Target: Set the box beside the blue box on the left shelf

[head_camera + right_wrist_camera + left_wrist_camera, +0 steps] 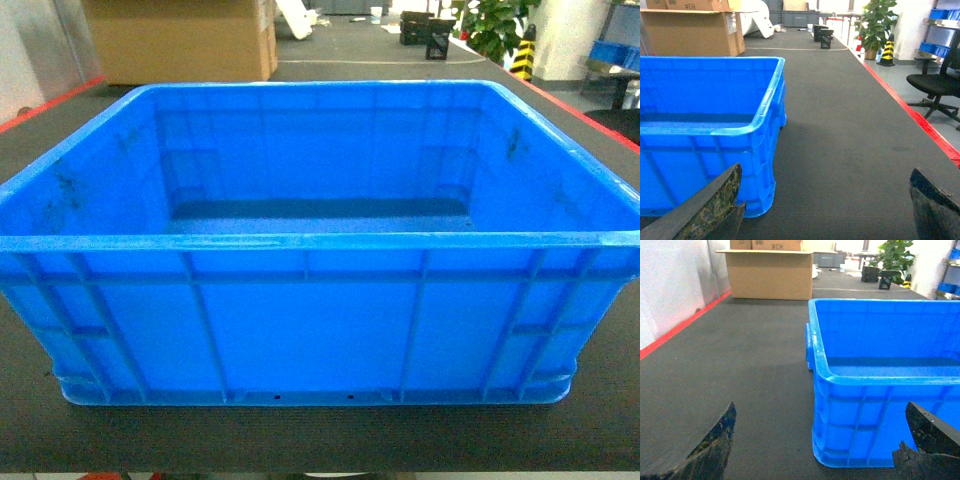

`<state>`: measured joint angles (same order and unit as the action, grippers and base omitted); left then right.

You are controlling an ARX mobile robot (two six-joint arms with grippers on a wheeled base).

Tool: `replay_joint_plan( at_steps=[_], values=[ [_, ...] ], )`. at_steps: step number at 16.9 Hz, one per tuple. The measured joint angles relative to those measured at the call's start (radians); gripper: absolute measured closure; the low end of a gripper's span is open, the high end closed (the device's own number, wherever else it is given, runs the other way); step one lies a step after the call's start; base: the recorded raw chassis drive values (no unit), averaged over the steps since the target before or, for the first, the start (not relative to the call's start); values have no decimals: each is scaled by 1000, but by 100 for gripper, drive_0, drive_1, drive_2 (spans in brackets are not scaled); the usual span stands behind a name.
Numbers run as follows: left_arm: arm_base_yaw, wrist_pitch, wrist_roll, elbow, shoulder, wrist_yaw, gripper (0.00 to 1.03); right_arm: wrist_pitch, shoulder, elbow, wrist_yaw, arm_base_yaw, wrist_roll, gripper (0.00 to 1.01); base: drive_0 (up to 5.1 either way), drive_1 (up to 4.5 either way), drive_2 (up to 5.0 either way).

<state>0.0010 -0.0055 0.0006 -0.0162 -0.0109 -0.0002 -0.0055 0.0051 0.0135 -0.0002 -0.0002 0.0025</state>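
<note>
The box (310,330) is a large open-top blue crate with ribbed walls, standing empty on a dark mat directly in front of me. In the left wrist view my left gripper (821,408) is open and low at the box (880,390), whose near left corner lies between the fingers. In the right wrist view my right gripper (826,170) is open, its left finger (715,205) in front of the near right corner of the box (705,125), the gap over bare mat. Neither gripper appears in the head view. The left shelf and the blue box on it are out of view.
A big cardboard carton (180,40) stands behind the box at the back left. Red tape lines (920,120) edge the mat on both sides. A black office chair (935,82), a striped cone (887,50), a potted plant (495,25) and small black crates (425,35) lie to the right and far back.
</note>
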Motion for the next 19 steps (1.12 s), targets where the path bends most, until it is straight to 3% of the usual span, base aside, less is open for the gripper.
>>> replay_joint_plan(
  at_steps=[18, 19],
  values=[
    [0, 0, 0, 0, 0, 0, 5, 0, 0, 0, 0, 0, 0, 3, 0, 0, 0],
    [-11, -5, 4, 0, -3, -26, 5, -3, 1, 0, 4, 2, -2, 3, 0, 0, 0]
  ],
)
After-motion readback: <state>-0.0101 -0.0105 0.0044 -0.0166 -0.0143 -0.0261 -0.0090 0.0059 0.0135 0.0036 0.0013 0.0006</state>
